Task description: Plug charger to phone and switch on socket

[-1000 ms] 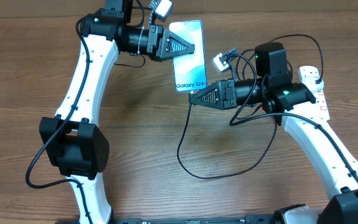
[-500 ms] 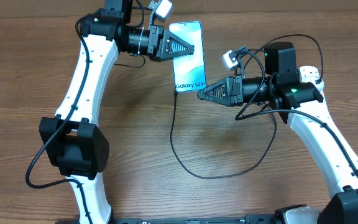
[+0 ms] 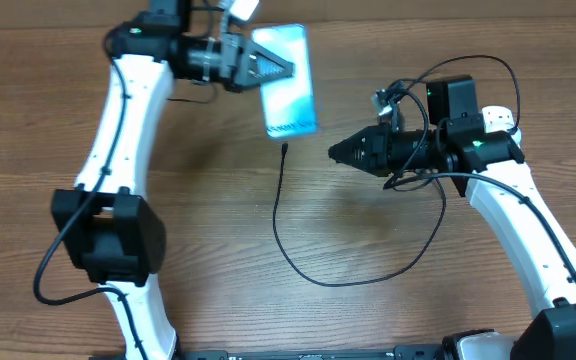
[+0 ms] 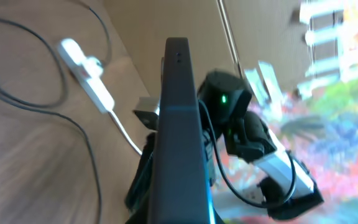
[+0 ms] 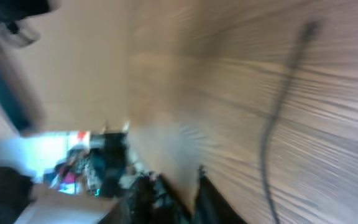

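At the table's [image 3: 28, 200] far side the left gripper [image 3: 280, 68] is clamped on the raised phone [image 3: 293, 105], its long axis running far-to-near, while the charger [image 3: 276, 205] lies on the wood with its tip pointing up at the phone, left of and apart from the right gripper [image 3: 336, 153], whose jaws I cannot judge.

phone [image 3: 290, 85]: moved up and left in the overhead frame, tilted, clear of the charger's tip.
left gripper [image 3: 284, 68]: swung left, carrying the phone.
right gripper [image 3: 334, 152]: drew back rightward, off the charger.
charger [image 3: 276, 215]: tip was released and lay free just below the phone, with the loop shifted left.
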Robot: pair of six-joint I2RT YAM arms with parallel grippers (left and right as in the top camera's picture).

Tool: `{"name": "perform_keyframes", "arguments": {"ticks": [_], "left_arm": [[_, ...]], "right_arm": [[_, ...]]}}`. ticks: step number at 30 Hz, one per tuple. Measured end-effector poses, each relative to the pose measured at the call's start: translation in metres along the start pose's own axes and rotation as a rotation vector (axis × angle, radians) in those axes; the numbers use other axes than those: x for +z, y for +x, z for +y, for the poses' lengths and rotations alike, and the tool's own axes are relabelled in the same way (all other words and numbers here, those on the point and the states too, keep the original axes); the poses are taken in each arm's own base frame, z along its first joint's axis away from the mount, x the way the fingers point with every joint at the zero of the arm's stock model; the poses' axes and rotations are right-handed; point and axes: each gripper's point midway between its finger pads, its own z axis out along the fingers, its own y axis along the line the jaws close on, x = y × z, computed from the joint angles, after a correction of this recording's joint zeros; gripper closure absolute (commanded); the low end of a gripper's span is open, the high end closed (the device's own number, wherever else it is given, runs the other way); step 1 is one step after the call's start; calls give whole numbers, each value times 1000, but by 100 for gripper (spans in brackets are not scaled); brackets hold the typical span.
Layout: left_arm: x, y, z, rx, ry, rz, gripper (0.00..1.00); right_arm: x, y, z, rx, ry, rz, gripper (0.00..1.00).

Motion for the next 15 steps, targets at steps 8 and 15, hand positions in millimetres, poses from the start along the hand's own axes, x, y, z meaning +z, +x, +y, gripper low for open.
{"name": "perform_keyframes", "arguments": {"ticks": [8,15], "left_arm": [[-88,-24,29,-62,-134,-188,96],[-94,-25,35,-82,-166,-202,96]], "right_arm": [[20,-11,-24,52,221,-53,60],[68,-37,-41,99,323,-12,60]]}}
